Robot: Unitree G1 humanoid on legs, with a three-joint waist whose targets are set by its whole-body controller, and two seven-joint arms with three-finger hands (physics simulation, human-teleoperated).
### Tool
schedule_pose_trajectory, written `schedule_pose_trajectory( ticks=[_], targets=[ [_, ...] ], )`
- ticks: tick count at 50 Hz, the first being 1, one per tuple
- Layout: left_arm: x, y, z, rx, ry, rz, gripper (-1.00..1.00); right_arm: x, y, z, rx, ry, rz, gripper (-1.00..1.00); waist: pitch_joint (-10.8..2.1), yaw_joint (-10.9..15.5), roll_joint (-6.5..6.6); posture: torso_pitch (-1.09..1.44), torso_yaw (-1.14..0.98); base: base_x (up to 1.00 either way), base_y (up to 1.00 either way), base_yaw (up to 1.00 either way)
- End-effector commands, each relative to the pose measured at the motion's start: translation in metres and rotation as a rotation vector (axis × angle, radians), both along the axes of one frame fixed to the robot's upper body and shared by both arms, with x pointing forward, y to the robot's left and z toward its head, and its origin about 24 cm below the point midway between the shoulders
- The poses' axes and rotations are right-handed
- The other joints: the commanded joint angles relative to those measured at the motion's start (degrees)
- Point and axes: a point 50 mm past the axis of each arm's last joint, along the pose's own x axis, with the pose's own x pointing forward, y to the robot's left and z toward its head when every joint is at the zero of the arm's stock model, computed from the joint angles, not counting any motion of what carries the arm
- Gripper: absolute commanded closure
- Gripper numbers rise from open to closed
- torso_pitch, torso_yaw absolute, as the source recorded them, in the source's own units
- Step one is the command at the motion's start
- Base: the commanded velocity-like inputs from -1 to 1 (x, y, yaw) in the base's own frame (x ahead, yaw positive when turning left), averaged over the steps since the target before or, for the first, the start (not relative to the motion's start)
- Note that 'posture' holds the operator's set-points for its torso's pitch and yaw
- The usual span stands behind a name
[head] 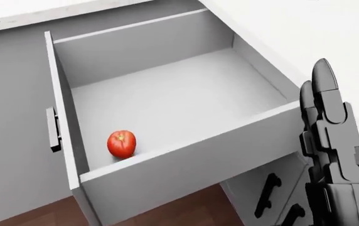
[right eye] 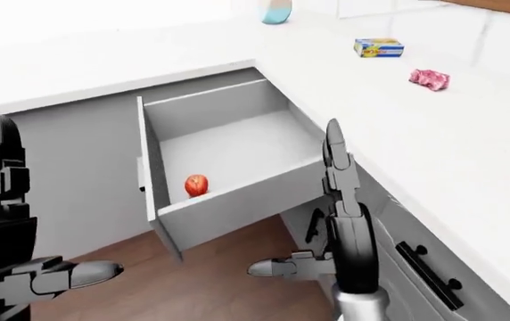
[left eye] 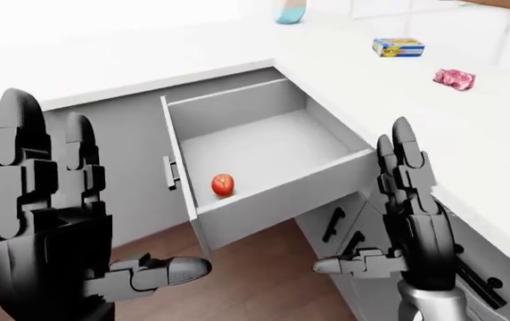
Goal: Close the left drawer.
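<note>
The left hand [left eye: 54, 221] is held upright with its fingers spread and the thumb stuck out toward the drawer; nothing is gripped. The right hand [left eye: 406, 214] is likewise raised flat and spread, thumb pointing left, touching nothing. Between the two hands the left drawer [left eye: 264, 164] is seen pulled well out of the gray cabinet, its side wall just beside the right hand's fingers. A red apple [head: 121, 143] is lying inside, in the corner nearer the left hand (close to the drawer face). Above the right hand, on the white counter [left eye: 469, 134], a yellow-and-blue box [left eye: 398, 47] and a pink lump [left eye: 454, 78] are set; the box's printing cannot be read.
</note>
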Motion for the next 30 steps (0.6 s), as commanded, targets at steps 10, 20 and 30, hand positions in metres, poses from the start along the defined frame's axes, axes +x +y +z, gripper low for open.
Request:
schedule_pose_trajectory(
  ticks=[10, 20, 30],
  targets=[
    [-0.0044, -0.0002, 0.0069, 0.009, -0.05, 0.002, -1.0, -0.0037, 0.0025, 0.0091, 0.0, -0.062, 0.012, -1.0, -1.07, 1.2, 2.92, 0.0, 0.0, 0.24, 0.0, 0.0],
    [-0.0048, 0.0, 0.0067, 0.009, -0.051, 0.001, -1.0, -0.0043, 0.0024, 0.0096, 0.007, -0.067, 0.015, -1.0, -1.43, 1.6, -1.48, 0.0, 0.0, 0.08, 0.0, 0.0],
    [-0.005, 0.0006, 0.0068, 0.008, -0.051, 0.004, -1.0, -0.005, 0.0021, 0.0101, 0.013, -0.071, 0.017, -1.0, -2.7, 1.1, -0.5, 0.0, 0.0, 0.0, 0.0, 0.0]
  ],
)
